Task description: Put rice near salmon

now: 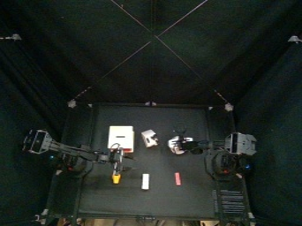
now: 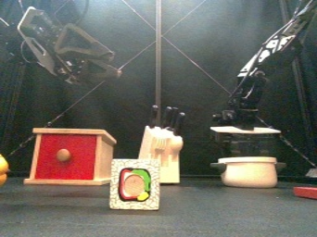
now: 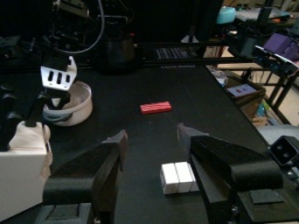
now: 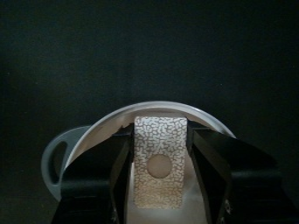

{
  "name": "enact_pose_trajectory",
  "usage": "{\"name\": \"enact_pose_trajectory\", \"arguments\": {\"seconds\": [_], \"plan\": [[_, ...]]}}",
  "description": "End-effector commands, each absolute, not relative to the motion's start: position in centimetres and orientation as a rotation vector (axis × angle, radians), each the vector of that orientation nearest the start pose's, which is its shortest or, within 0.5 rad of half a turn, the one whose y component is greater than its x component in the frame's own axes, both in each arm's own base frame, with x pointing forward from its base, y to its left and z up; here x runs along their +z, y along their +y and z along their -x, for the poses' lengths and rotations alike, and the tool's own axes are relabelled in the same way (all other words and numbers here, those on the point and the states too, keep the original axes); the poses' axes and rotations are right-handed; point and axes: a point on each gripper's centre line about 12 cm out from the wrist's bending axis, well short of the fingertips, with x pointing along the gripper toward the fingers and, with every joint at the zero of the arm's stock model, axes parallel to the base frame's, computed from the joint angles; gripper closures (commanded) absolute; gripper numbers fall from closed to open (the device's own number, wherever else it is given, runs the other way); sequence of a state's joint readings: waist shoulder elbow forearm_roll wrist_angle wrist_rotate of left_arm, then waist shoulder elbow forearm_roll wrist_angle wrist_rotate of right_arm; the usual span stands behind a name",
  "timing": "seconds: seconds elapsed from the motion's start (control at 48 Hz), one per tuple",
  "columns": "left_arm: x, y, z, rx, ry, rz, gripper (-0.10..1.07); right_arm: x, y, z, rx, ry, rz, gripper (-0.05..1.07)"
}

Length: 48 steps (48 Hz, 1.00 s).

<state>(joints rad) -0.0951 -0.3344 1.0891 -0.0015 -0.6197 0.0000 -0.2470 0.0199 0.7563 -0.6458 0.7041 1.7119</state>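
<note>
**Right arm over the white dish, salmon bar lying free at the counter's front**

In the top view the salmon (image 1: 177, 179), a slim red-pink bar, lies flat on the black counter (image 1: 195, 199) in the lower middle of the frame. A slim white bar (image 1: 145, 181) lies near it to its left, the two apart. Further left is an orange-yellow item (image 1: 117, 177). In the left wrist view the salmon sits alone in the middle of the frame, touching nothing.

The right gripper (image 1: 183, 141) hangs over the round white dish (image 1: 177, 146), right of centre in the top view. In the right wrist view the dish's rim curves behind the dark fingers (image 4: 216, 171). A speckled strip (image 4: 158, 140) fills the space between them, with a pale, flat round spot on it. These fingers grip the strip, but I cannot tell whether it is the rice. No other view shows the rice clearly.

The left gripper (image 3: 152, 134) is raised at the left of the top view. Its fingers are spread wide and hold nothing. In the left wrist view the white bar shows on the counter in the gap between them, low in the frame.

In the front view the white bar lies at lower centre, its sushi-roll end facing the camera. Behind it are a red-fronted drawer box (image 2: 70, 155) on the left, a knife block (image 2: 161, 153) in the middle and the white dish on the right.
</note>
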Motion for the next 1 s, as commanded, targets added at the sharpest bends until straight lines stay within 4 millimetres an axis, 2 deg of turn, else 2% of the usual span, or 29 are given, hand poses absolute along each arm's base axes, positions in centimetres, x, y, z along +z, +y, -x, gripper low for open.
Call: {"name": "enact_pose_trajectory", "arguments": {"seconds": [0.0,0.104,0.229,0.562,0.833,0.979], "plan": [[21.6,-2.7,-29.5,-0.092,0.110,-0.003,0.11,12.2,-11.8,-28.5,-1.254,0.839,-0.863,0.40],[21.6,-2.7,-29.5,-0.092,0.109,-0.003,0.11,12.4,-11.9,-28.7,-1.247,0.833,-0.862,0.40],[21.6,-2.7,-29.5,-0.091,0.111,-0.001,0.11,13.7,-12.0,-29.1,-1.222,0.802,-0.866,0.40],[21.5,-2.7,-29.4,-0.091,0.111,-0.001,0.11,18.3,-11.5,-28.0,-1.154,0.665,-0.911,0.40],[21.7,-2.8,-29.2,-0.093,0.106,-0.001,0.11,20.3,-9.8,-26.4,-1.086,0.613,-0.937,0.40],[21.8,-2.8,-29.0,-0.095,0.101,-0.001,0.11,21.1,-8.4,-26.5,-1.031,0.606,-0.960,0.40]]}}
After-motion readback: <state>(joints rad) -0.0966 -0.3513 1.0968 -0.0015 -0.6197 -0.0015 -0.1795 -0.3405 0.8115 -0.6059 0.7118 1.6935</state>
